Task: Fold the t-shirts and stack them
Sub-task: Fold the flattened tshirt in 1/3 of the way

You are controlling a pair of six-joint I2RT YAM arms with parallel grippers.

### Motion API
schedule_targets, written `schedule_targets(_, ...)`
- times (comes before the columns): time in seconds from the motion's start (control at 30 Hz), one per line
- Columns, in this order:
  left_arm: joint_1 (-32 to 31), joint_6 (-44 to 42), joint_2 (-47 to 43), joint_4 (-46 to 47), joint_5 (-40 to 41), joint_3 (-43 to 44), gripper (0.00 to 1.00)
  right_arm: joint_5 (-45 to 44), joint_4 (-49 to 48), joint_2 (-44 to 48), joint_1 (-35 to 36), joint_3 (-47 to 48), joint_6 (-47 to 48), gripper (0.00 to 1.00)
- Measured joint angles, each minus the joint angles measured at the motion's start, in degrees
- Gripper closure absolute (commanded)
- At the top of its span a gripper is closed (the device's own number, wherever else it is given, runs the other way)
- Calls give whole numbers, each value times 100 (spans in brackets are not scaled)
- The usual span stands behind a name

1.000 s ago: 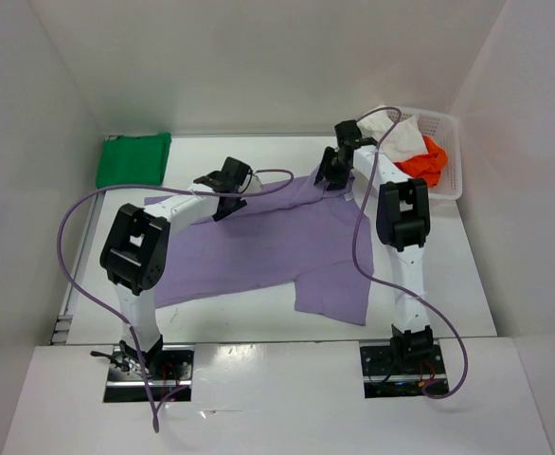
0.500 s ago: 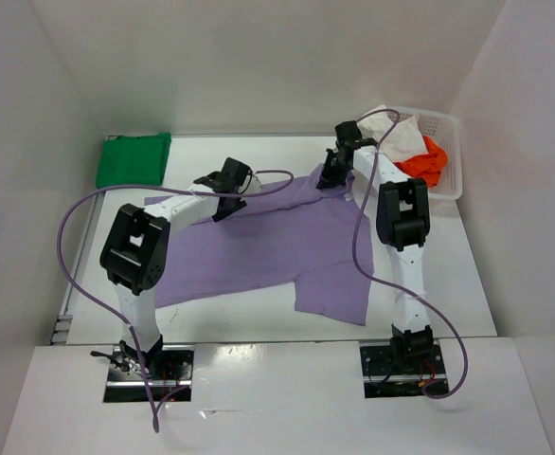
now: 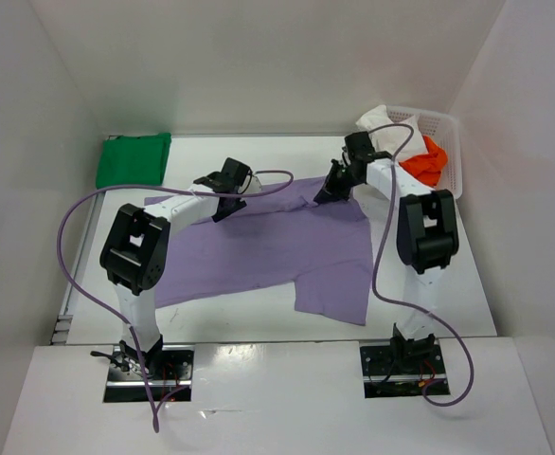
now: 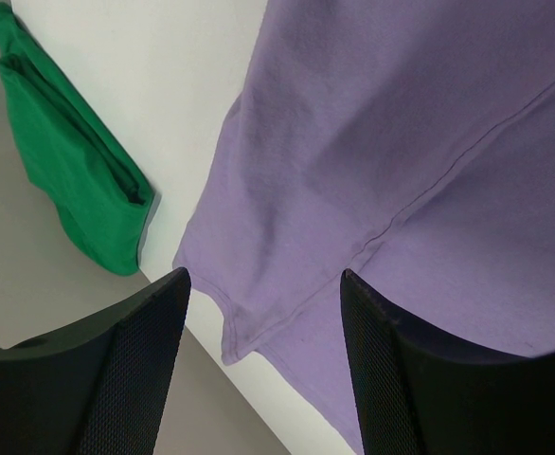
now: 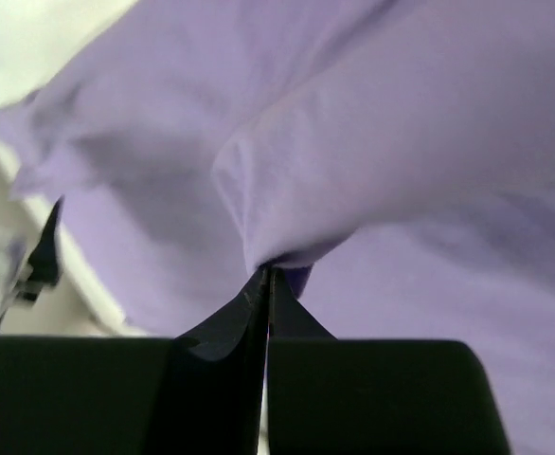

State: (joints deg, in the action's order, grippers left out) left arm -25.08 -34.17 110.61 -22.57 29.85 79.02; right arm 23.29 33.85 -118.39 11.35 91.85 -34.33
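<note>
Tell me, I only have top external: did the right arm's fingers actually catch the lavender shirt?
Observer: Yes. In the right wrist view the right fingers are shut, with a pinched fold of the lavender t-shirt rising from their tips.
Operator: Left side?
Observer: The left fingers are open. The shirt's edge shows between them, ungripped.
Operator: Is the green one folded?
Observer: The left wrist view shows the green t-shirt doubled over, its layers visible along the side.
</note>
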Motion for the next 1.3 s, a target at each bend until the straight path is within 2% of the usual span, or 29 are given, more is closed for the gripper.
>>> schedule_targets(0.13, 0, 0, -13, 0, 4, -7, 28, 256, -131, 741, 42, -546, -234, 100)
schedule_targets(0.4, 0, 0, -17, -33, 11, -7, 27, 579, -461, 997, 39, -833, -485, 100)
schedule_targets(0.43, 0, 0, -24, -48, 11, -7, 27, 608, -485, 1025, 39, -955, -507, 96)
schedule_targets(0.47, 0, 0, -28, -55, 13, -7, 27, 616, -494, 1040, 42, -1060, -520, 86)
schedule_targets(0.53, 0, 0, -42, -63, 13, -7, 27, 647, -511, 1060, 42, -1311, -557, 55)
schedule_targets(0.63, -15, 2, -52, -81, 11, -7, 27, 706, -505, 1060, 42, -1600, -479, 50)
schedule_targets(0.8, -354, -2, -210, -299, -9, -7, 24, 503, -463, 1287, 35, -1725, -284, 50)
schedule_targets(0.97, -1270, 15, -535, -551, -413, 240, 26, 76, -431, 2157, -142, -2120, -177, 69)
schedule_targets(1.03, -1637, 103, -577, -553, -780, 387, 29, -50, -426, 2332, -289, -2232, -177, 70)
schedule_targets(1.1, -1864, 247, -540, -566, -1193, 518, 33, -149, -463, 2306, -391, -2299, -179, 69)
schedule_targets(1.13, -1923, 369, -492, -573, -1434, 597, 33, -186, -470, 2240, -426, -2323, -179, 67)
schedule_targets(1.17, -1945, 483, -452, -557, -1626, 654, 33, -212, -479, 2142, -450, -2343, -179, 60)
schedule_targets(1.3, -1884, 942, -278, -352, -2033, 693, 33, -293, -540, 1665, -448, -2358, -179, 53)
